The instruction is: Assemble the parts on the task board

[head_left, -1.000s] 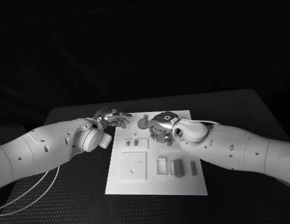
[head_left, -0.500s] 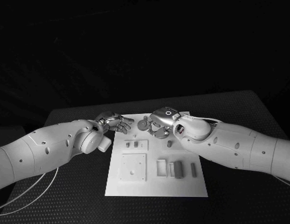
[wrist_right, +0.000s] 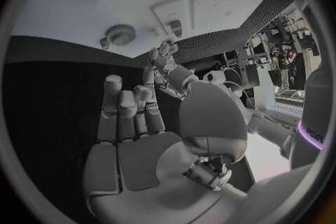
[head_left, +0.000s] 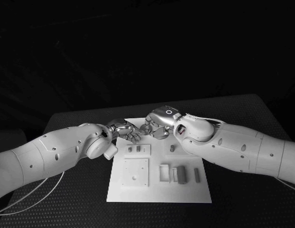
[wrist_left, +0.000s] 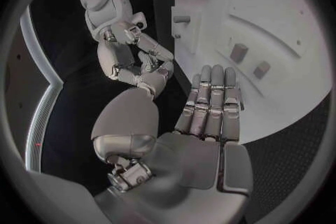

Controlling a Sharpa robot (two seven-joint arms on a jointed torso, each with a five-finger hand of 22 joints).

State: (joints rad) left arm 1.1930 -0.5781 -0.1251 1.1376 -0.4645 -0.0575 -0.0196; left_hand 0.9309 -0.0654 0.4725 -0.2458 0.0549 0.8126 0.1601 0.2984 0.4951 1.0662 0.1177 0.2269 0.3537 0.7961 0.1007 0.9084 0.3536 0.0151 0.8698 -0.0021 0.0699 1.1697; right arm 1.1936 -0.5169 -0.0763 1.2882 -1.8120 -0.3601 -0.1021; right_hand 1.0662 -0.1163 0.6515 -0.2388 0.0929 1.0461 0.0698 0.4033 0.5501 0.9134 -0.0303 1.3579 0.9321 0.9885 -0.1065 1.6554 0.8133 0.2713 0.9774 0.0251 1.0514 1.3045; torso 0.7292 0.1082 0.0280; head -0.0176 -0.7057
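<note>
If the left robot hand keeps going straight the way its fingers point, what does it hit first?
Probably the task board: the left robot hand has its fingers stretched flat toward the board's near edge, with two small parts further along. Depth is unclear.

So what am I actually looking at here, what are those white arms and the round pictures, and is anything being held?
This is a robot with two white arms, each ending in a silver hand. The square picture comes from a camera on its head, looking down at a black table. The two round pictures come from cameras at its wrists, each looking out over that arm's own palm. In the middle of the table lies a white plate, the task board, with small parts standing in it and a round toothed piece near its far end. The left hand and the right hand meet over the board's far end. Both palms look empty, with fingers apart, so nothing seems held.
</note>
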